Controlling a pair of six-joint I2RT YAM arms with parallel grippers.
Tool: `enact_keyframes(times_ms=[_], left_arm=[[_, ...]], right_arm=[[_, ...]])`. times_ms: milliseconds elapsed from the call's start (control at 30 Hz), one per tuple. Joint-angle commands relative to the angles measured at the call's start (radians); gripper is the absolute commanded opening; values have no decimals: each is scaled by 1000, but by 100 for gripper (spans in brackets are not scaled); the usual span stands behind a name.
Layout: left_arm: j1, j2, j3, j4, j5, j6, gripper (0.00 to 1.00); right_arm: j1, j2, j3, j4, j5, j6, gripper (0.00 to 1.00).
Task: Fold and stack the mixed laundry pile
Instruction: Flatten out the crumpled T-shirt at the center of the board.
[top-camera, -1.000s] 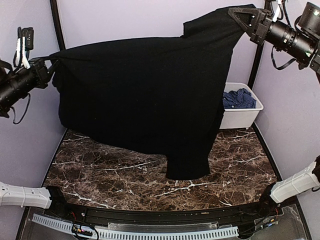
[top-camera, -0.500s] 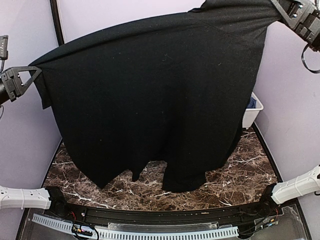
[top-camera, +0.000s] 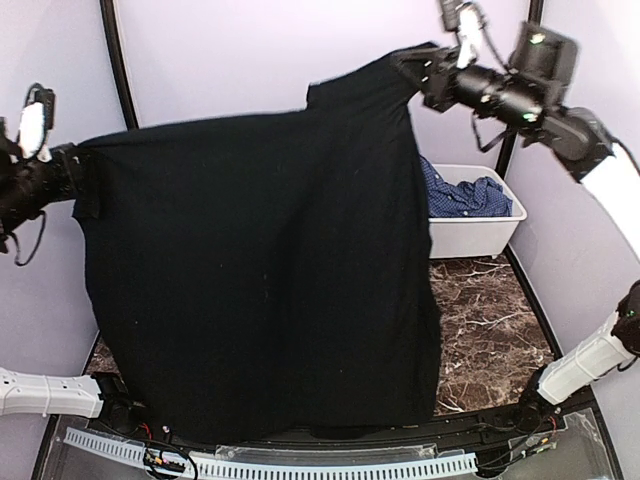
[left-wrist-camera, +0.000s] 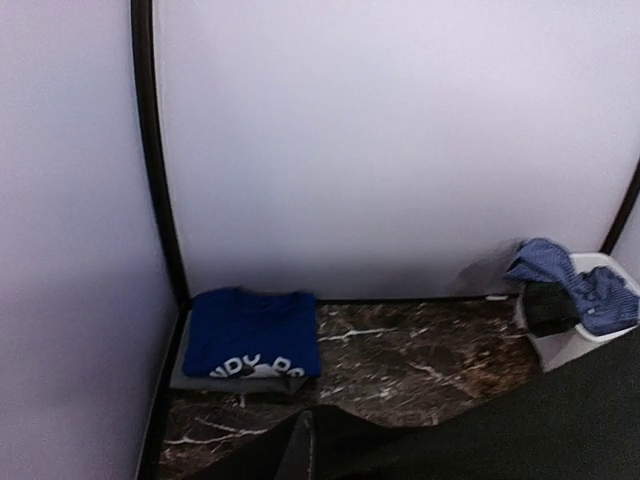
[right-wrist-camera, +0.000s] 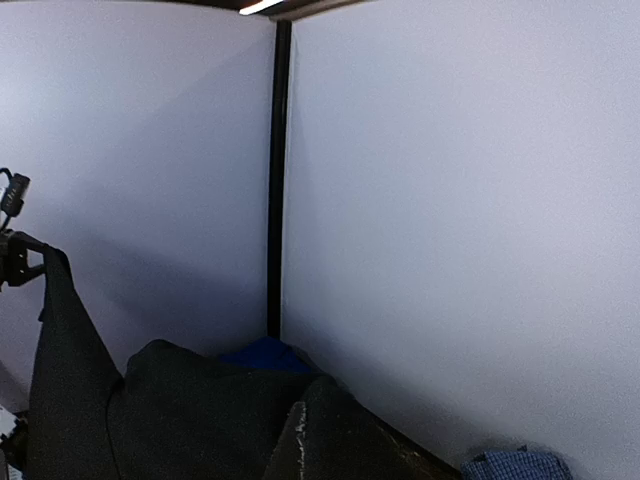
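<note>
Left tool (top-camera: 75, 168) is pinched onto one top corner of the large black garment (top-camera: 260, 290), and the right tool (top-camera: 425, 75) is clamped on the opposite corner, held higher. Between them the cloth hangs spread like a curtain over the bench (top-camera: 490, 320), its lower hem reaching the near edge in the top view. At the far right, a white bin (top-camera: 480, 238) holds the blue checked shirt (top-camera: 458, 192). In the far left corner the royal-blue tee (left-wrist-camera: 252, 330) lies folded on a grey piece (left-wrist-camera: 183, 372).
</note>
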Motion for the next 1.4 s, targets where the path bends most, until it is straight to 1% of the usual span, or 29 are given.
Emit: enact_keyframes(times_ms=[0,33,67,100,133,167,200,233,267,367,400,467,500,633,733,767,867,933,967,1000,1067,1100,1167,1200,1300,1333,1367], left_arm=[[170,88,-171,101,-127,22,0],[321,101,-223,117,10,13,0],[394,129,-281,164,92,-2,0],[526,143,-308,191,247,-9,0],[572,177,-362,264,296,-10,0],[632,200,-380,302,357,-6,0],[657,260,-392,356,384,-5,0],[702,298,-387,372,435,-7,0],[719,375,-373,398,453,-10,0],[760,505,-341,467,480,10,0],[765,570,-316,471,478,14,0],[772,653,-282,481,494,12,0],[793,680,-273,490,487,9,0],[808,831,-216,544,476,25,0],[822,937,-91,520,443,30,0],[823,987,-32,498,436,37,0],[828,1059,56,456,394,42,0],[836,1098,107,411,402,38,0],[838,1116,134,398,405,35,0],[839,1118,141,383,431,36,0],[838,1095,131,382,476,33,0],[839,1054,93,393,488,20,0],[838,961,17,447,570,13,0],[838,891,-6,463,585,7,0],[838,745,-97,468,651,3,0],[837,673,-108,451,672,9,0],[834,639,-118,438,690,17,0]], right_arm=[[-51,145,-107,169,105,-69,0],[-61,192,-108,181,104,-66,0],[-68,235,-106,196,101,-69,0],[-73,274,-105,219,102,-72,0],[-80,319,-98,241,102,-71,0],[-87,361,-82,257,73,-72,0],[-95,415,-53,264,69,-74,0],[-103,469,-15,262,73,-76,0],[-108,523,26,258,78,-82,0],[-119,679,140,268,105,-105,0],[-119,728,180,269,132,-116,0],[-120,817,259,283,209,-133,0],[-120,852,285,296,238,-145,0],[-122,1016,406,369,357,-247,0],[-128,1126,505,435,433,-322,0],[-131,1148,521,450,437,-331,0],[-133,1208,583,444,384,-344,2],[-133,1221,607,415,330,-329,3],[-133,1219,613,394,316,-318,2],[-130,1213,615,374,310,-308,0],[-127,1165,596,336,323,-295,0],[-124,1124,565,326,324,-283,0],[-121,1010,434,330,307,-252,0],[-120,949,376,335,289,-232,0],[-120,751,211,335,223,-185,0],[-118,690,168,331,212,-178,0],[-117,635,139,320,207,-171,0]])
